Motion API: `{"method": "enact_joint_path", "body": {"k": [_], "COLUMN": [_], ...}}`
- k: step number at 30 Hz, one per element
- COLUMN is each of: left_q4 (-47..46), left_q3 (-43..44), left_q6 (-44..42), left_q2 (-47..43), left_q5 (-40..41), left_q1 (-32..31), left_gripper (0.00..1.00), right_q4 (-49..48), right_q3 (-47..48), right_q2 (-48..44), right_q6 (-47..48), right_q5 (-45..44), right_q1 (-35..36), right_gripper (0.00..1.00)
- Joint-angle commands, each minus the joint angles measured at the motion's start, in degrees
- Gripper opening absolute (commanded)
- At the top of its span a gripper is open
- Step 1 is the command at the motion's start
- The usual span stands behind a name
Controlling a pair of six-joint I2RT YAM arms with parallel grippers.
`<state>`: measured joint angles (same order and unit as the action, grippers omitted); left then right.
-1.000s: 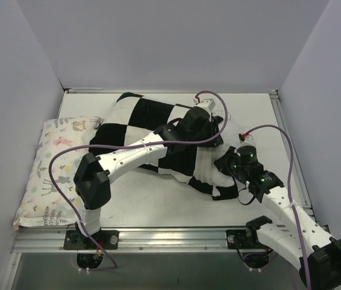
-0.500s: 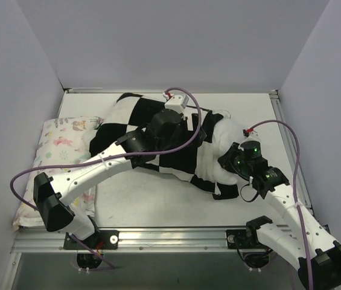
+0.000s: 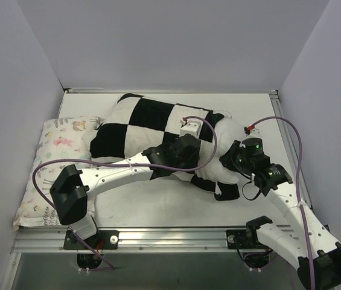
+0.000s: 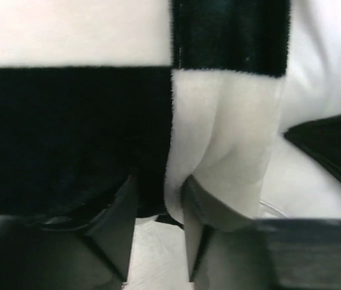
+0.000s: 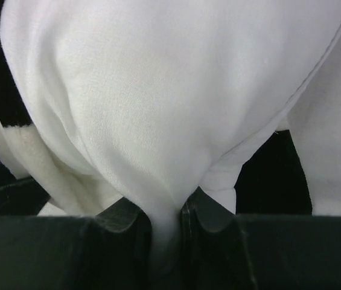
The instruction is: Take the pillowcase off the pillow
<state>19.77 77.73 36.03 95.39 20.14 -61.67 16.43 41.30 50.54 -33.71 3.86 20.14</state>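
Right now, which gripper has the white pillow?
The right gripper, shut on the pillow; the left gripper is open at the checkered pillowcase.

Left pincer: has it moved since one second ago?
Yes. The left pincer has pulled back from the table's far edge toward the near rail.

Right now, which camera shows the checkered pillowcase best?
The top external view: nearly all the pillowcase shows, the pillow poking out on the right. The left wrist view gives only a few large squares and a fold at the left fingers; the right wrist view, black slivers behind pillow fabric.
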Motion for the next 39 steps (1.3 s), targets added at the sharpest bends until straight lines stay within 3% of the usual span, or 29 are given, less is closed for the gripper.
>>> {"method": "enact_joint_path", "body": {"k": [1,2,5,8,14,15,18,21,26,27,28,29,32,36,39], "left_q4": [2.8,3.7,5.5,5.9,11.2,11.2,7.0,5.6,-2.2,-3.7,-4.1,-4.4,-5.5,-6.7,-6.8], "left_q3": [0.1,-0.2,-2.8,-6.3,-10.9,-12.5,-17.3,-19.0,-26.9,-29.1,-29.9,-30.6,-32.8,-34.1,-34.5], "left_q6": [0.1,0.1,0.2,0.4,5.4,6.7,8.6,8.8,11.3,12.0,12.1,12.4,13.1,13.6,13.8], "left_q2": [-3.5,-4.2,-7.5,-11.2,-18.7,-21.0,-22.4,-19.9,-19.9,-20.4,-20.6,-20.9,-21.5,-21.6,-21.4], "left_q5": [10.1,11.7,12.3,11.4,17.7,17.6,12.7,8.3,5.6,5.3,5.3,5.3,4.8,4.3,4.4], "left_q1": [1.6,2.3,7.7,13.9,24.7,28.4,32.0,30.0,21.1,20.3,19.5,18.1,15.7,14.0,12.4], "left_gripper": [0.39,0.18,0.00,0.00,0.00,0.00,0.00,0.00,0.00,0.00,0.00,0.00,0.00,0.00,0.00], "right_q4": [1.1,1.9,3.0,4.5,7.0,6.9,6.9,6.3,4.8,4.8,4.6,4.8,6.7,7.2,6.6], "right_q3": [5.4,6.2,8.3,11.5,16.0,16.4,17.1,16.5,10.9,10.5,10.2,10.4,12.7,14.7,17.1], "right_q2": [-0.2,0.2,0.0,0.0,1.3,1.4,2.2,2.9,2.5,2.1,1.7,0.7,-0.9,-1.8,3.7], "right_q6": [1.5,1.5,1.5,1.5,0.6,0.3,-0.3,-0.2,1.1,1.8,2.8,2.9,3.7,2.4,2.7], "right_q5": [-1.7,-1.5,-0.2,1.9,4.3,4.9,6.4,7.8,8.0,8.2,8.0,7.8,6.7,6.3,9.2], "right_q1": [-1.5,-2.0,-4.8,-8.4,-15.5,-16.2,-17.8,-17.9,-17.8,-17.8,-17.8,-17.8,-17.8,-17.6,-17.5], "right_gripper": [0.00,0.00,0.00,0.00,0.00,0.00,0.00,0.00,0.00,0.09,0.23,0.55,0.82,0.93,0.95]}}
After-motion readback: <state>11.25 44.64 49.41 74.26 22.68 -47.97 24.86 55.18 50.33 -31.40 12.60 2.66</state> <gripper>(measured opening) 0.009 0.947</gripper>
